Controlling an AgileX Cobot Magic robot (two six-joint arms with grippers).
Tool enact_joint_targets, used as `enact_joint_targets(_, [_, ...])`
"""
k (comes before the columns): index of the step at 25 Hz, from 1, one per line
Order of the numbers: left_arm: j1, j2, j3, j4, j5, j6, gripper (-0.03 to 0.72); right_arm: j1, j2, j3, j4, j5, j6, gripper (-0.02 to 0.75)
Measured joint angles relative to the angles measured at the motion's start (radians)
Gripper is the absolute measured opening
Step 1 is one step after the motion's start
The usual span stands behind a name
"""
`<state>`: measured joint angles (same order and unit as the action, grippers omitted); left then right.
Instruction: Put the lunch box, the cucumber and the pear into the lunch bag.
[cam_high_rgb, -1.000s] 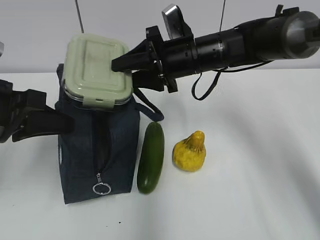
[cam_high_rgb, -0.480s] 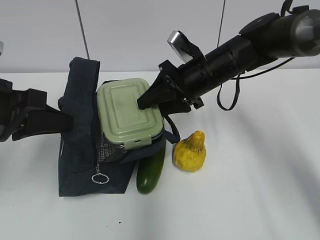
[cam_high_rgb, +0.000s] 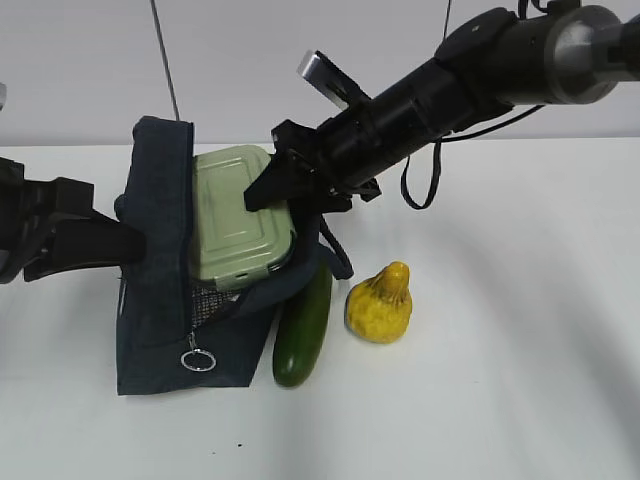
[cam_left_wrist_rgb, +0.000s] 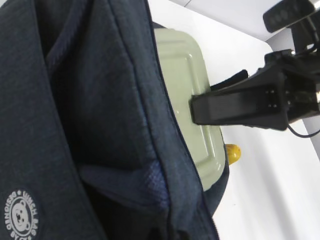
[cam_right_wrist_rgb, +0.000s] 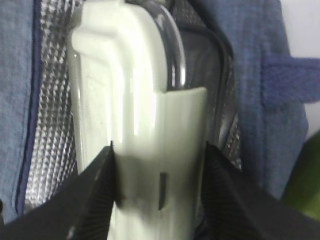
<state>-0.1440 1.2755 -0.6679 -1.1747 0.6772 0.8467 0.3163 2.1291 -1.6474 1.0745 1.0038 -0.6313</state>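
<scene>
Since earlier frame, I see pale sage-green lidded lunch box sunk deeper into boxy dark navy fabric lunch bag. Left gripper fingers against bag wall, state unclear. Right gripper fingers clamped on box. Long dark green cucumber, bumpy yellow pear on white desk beside bag.

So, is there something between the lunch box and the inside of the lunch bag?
Nothing visible. The lunch box, held by the right gripper, is already partly inside the open lunch bag, and the left gripper holds the bag's side.

Lunch bag perhaps hides left gripper's fingertips.
</scene>
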Motion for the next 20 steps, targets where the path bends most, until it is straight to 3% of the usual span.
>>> enact_joint_targets(20, [0.000, 0.000, 0.000, 0.000, -0.005, 0.007, -0.013, 0.144, 0.003, -0.009, 0.009, -0.105, 0.000, 0.375])
